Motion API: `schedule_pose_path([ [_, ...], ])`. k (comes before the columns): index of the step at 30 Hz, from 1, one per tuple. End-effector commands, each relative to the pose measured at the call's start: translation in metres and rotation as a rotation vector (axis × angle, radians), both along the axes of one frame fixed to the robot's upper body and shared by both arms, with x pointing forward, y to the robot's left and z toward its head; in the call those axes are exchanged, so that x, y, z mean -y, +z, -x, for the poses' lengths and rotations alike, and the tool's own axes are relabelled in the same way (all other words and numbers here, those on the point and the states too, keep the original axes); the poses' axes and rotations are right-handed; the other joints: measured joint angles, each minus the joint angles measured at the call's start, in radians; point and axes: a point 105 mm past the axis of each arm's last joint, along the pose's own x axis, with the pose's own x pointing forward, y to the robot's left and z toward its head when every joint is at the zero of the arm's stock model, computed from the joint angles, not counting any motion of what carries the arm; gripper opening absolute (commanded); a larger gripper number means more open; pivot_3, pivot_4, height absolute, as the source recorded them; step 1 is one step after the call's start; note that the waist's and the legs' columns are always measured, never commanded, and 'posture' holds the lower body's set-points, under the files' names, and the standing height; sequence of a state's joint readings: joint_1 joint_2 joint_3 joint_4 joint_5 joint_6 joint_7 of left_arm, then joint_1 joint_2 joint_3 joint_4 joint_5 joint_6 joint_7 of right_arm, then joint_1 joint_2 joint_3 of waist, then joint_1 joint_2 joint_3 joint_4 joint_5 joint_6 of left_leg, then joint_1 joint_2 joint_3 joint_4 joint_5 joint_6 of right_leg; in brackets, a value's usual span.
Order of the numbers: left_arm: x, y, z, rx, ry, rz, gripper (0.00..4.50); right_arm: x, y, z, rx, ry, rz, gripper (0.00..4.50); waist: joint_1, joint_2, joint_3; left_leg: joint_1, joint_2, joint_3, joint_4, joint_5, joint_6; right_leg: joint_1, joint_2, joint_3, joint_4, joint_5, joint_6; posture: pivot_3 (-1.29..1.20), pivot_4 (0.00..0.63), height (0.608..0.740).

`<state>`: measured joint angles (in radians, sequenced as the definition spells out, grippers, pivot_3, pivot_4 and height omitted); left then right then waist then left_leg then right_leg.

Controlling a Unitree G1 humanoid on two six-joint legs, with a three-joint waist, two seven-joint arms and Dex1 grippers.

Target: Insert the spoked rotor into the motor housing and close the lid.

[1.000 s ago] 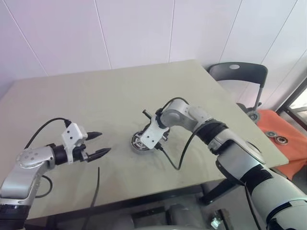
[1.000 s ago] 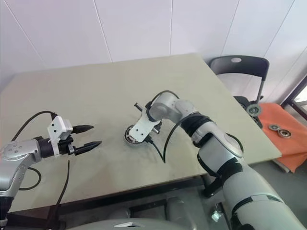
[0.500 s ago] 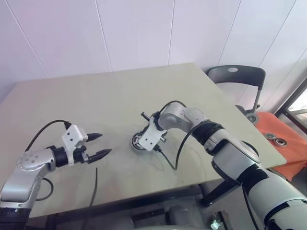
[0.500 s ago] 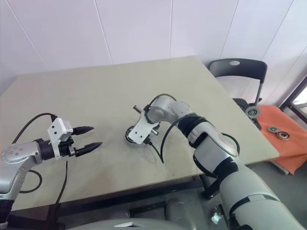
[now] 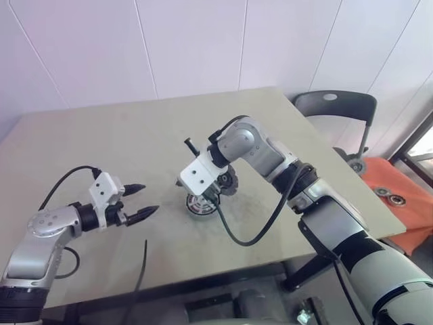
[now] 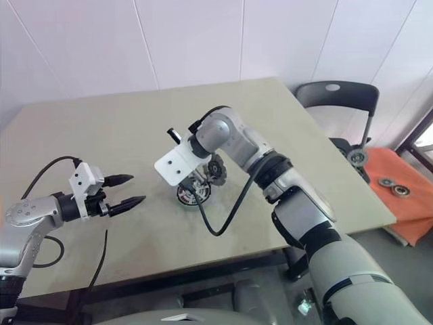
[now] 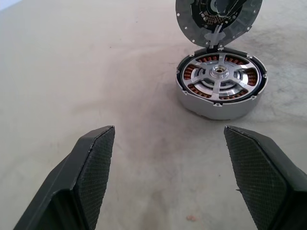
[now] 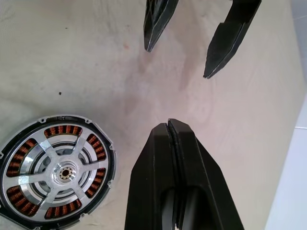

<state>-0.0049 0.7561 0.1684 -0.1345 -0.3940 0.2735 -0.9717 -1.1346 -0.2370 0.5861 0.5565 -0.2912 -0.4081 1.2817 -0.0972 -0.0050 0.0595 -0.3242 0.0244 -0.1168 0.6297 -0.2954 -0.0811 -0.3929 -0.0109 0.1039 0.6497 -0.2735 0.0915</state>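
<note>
The motor housing [image 7: 216,108] sits at the table's middle, uncovered, its copper windings showing. The spoked rotor [image 7: 219,72] lies inside it, silver spokes around a central hub. The lid [image 7: 192,19], a grey disc with a ribbed rim [image 5: 226,181], stands tilted open beside the housing at my right hand. What holds it there is hidden. My right gripper [image 8: 169,125] is shut, its tips pressed together with nothing between them, beside and above the housing [image 8: 55,172]. My left gripper [image 5: 149,199] is open and empty, left of the housing and pointing at it.
The beige table [image 5: 135,128] has its front edge close to me. A black cable [image 5: 139,264] trails over that edge near my left arm. A dark chair [image 5: 335,108] stands at the table's far right corner. Beyond it, metal rings lie on an orange surface [image 5: 396,203].
My right hand has risen off the housing and turned, the lid staying by the housing, so the rotor inside now shows. The left arm has kept still.
</note>
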Motion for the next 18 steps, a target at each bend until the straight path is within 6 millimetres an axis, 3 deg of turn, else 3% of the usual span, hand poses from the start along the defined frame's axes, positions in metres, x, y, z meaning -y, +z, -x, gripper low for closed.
schedule_pose_path([
  [1, 0.003, 0.008, -0.003, 0.038, -0.016, -0.004, 3.88, 0.012, -0.007, -0.003, 0.025, -0.012, 0.056, 0.03, 0.0, 0.0, 0.0, 0.0, 0.0, 0.0, 0.0, 0.0, 0.0, 0.0, 0.0, 0.0, 0.0, -0.001, 0.001, 0.0, 0.0, 0.74],
  [4, 0.003, 0.008, -0.002, 0.038, -0.014, -0.003, 3.88, 0.028, -0.024, -0.004, 0.01, -0.026, 0.132, 0.03, 0.001, 0.0, 0.0, 0.0, 0.0, 0.0, 0.0, 0.0, 0.0, 0.0, 0.0, 0.0, 0.0, -0.001, 0.002, 0.0, 0.0, 0.74],
  [7, 0.004, 0.008, 0.0, 0.038, -0.016, 0.0, 3.88, 0.039, -0.026, -0.008, 0.008, -0.049, 0.153, 0.03, -0.003, 0.001, 0.001, -0.002, 0.0, 0.0, 0.0, 0.0, 0.0, -0.002, 0.0, 0.0, 0.0, 0.0, 0.0, 0.0, 0.0, 0.74],
  [10, 0.004, 0.008, 0.001, 0.031, -0.022, 0.001, 3.88, 0.051, -0.026, 0.001, -0.045, -0.042, 0.192, 0.03, -0.004, 0.001, 0.001, -0.002, 0.0, 0.0, -0.001, 0.0, 0.0, -0.003, 0.0, 0.0, 0.0, 0.002, 0.003, 0.0, 0.0, 0.74],
  [13, 0.008, 0.006, 0.002, 0.024, -0.034, 0.004, 3.88, 0.067, -0.028, 0.025, -0.119, 0.022, 0.268, 0.03, 0.0, 0.001, 0.001, -0.003, 0.0, 0.0, -0.001, 0.0, 0.0, -0.003, 0.0, 0.0, -0.001, 0.002, 0.003, 0.0, 0.0, 0.74],
  [18, 0.021, 0.0, 0.002, 0.012, -0.059, 0.026, 3.88, 0.081, -0.032, 0.029, -0.113, 0.032, 0.341, 0.03, 0.001, 0.001, 0.001, -0.004, 0.0, 0.001, 0.001, 0.0, 0.0, -0.003, 0.0, 0.0, -0.002, -0.001, 0.004, 0.0, 0.0, 0.74],
])
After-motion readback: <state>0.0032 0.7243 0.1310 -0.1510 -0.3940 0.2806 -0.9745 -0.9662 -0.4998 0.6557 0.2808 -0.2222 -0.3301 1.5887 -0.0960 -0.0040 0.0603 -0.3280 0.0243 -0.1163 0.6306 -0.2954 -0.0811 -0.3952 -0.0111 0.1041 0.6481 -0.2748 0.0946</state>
